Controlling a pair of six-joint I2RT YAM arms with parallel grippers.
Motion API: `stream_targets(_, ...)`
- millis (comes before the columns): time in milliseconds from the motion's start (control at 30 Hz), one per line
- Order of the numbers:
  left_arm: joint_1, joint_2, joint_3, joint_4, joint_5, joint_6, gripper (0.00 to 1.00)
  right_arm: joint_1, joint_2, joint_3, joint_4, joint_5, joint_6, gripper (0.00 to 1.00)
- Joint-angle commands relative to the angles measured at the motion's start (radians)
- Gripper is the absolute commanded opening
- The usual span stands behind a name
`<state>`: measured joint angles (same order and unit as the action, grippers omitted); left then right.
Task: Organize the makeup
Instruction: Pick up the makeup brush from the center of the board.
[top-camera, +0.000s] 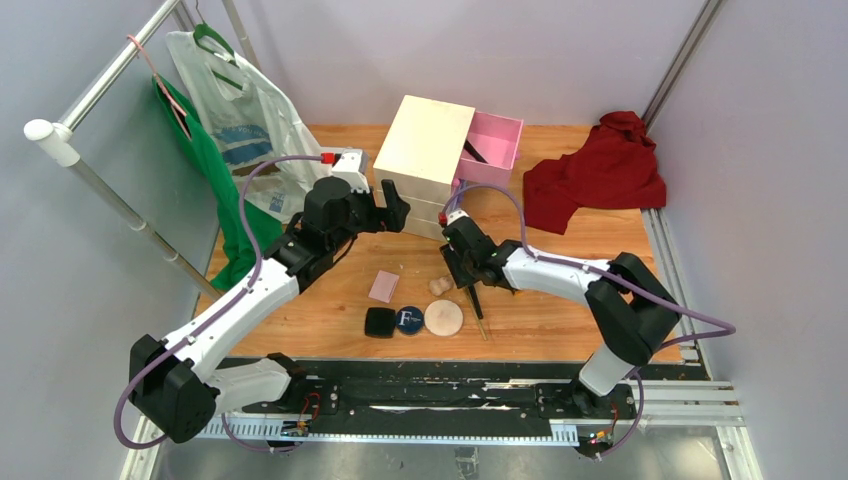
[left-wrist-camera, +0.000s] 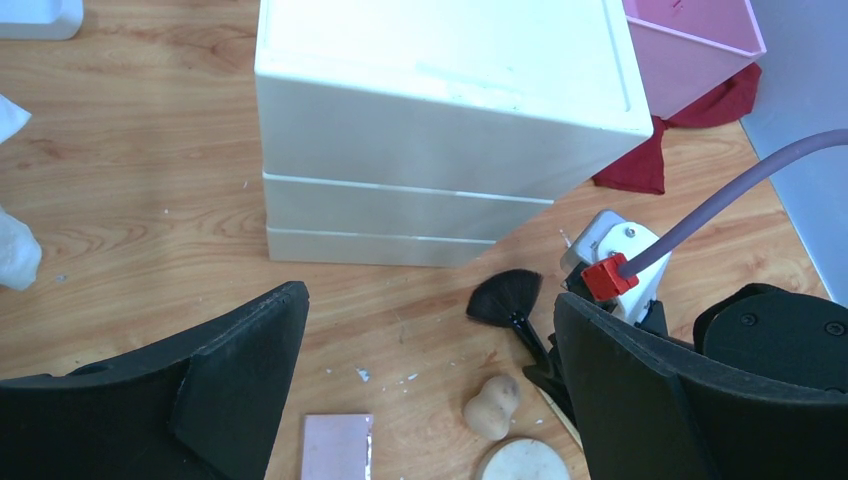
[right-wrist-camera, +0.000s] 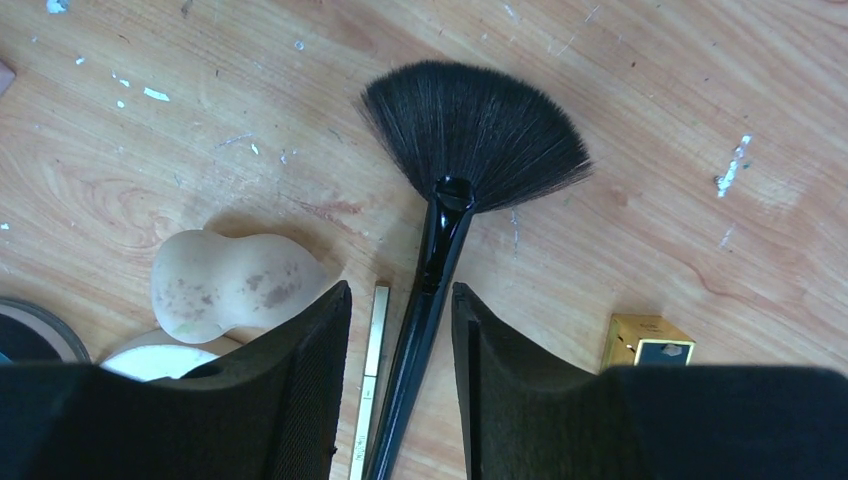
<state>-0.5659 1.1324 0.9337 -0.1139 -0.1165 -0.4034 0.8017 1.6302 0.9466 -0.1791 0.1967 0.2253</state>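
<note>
A black fan brush (right-wrist-camera: 470, 140) lies on the wooden table, and its handle runs between the fingers of my right gripper (right-wrist-camera: 400, 295). The jaws are open and straddle the handle and a pale pencil (right-wrist-camera: 375, 370) without closing on either. A beige sponge (right-wrist-camera: 235, 280) lies to the left and a black-gold lipstick (right-wrist-camera: 648, 342) to the right. My left gripper (left-wrist-camera: 428, 300) is open and empty, above the table in front of the chest. In the top view lie the pink square (top-camera: 384, 286), black square compact (top-camera: 379, 322), navy compact (top-camera: 408, 320) and beige puff (top-camera: 443, 317).
The cream chest (top-camera: 425, 160) stands at the back centre with its pink drawer (top-camera: 492, 140) pulled out and a dark item inside. A red cloth (top-camera: 598, 175) lies at the back right. A rail with hanging bags (top-camera: 235, 120) stands at the left.
</note>
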Motion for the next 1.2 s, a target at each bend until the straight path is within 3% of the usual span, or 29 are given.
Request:
stream_targets(0,-0.008,-0.006,-0.016,0.034,-0.015,0.006,0.98,-0.014,0.017,-0.024,0.026,-0.016,0.025,0.41)
stream_targets(433,-0.008,0.01,-0.021,0.047,-0.012,0.006,0.98,-0.061,0.041,-0.041,0.062,-0.012,0.032,0.38)
stream_targets(733,-0.008,0.015,-0.023,0.054,-0.013,0.004,0.98,-0.075,0.075,-0.035,0.064,-0.023,0.035,0.31)
stream_targets(800,-0.008,0.013,-0.024,0.054,-0.013,0.005,0.98,-0.075,0.077,-0.034,0.062,-0.02,0.036,0.26)
stream_targets(967,-0.008,0.006,-0.024,0.051,-0.017,0.005,0.98,-0.074,0.029,-0.035,0.016,0.043,0.045,0.01)
stream_targets(1167,-0.008,-0.017,-0.03,0.046,-0.02,0.003,0.98,-0.072,-0.155,-0.033,-0.114,0.085,0.043,0.01)
